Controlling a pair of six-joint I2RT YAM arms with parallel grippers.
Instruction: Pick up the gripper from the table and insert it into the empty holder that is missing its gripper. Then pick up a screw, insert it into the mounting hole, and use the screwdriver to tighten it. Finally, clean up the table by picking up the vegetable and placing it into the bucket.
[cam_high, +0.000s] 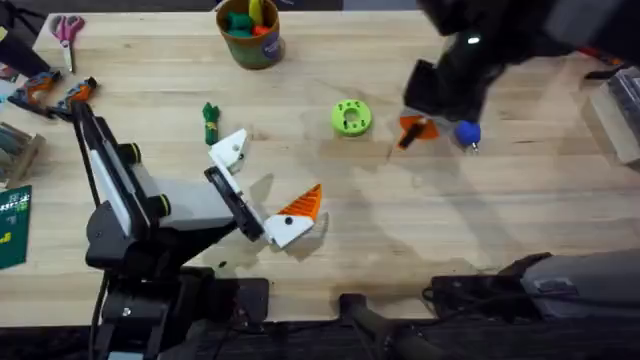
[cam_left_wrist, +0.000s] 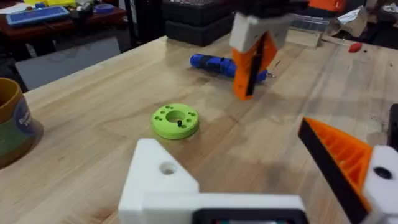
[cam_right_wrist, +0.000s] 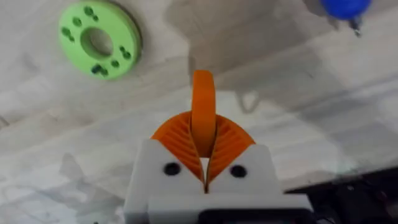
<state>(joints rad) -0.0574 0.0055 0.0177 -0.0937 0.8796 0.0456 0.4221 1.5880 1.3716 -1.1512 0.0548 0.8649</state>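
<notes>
1. The gripper is clamped upright between the right gripper's orange pads, above the table.
2. The left gripper is held wide apart — one holder seemingly bare.
3. The screwdriver lies just beside the right gripper — the vegetable near the bucket.

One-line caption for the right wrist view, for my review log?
Right gripper shut on the orange gripper piece, held above the table near the green disc and blue screwdriver.

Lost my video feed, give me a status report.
Right pincer shut on small orange plastic fingertip piece, above table. Left pincer open, white holder empty. Lime-green disc between them.
</notes>
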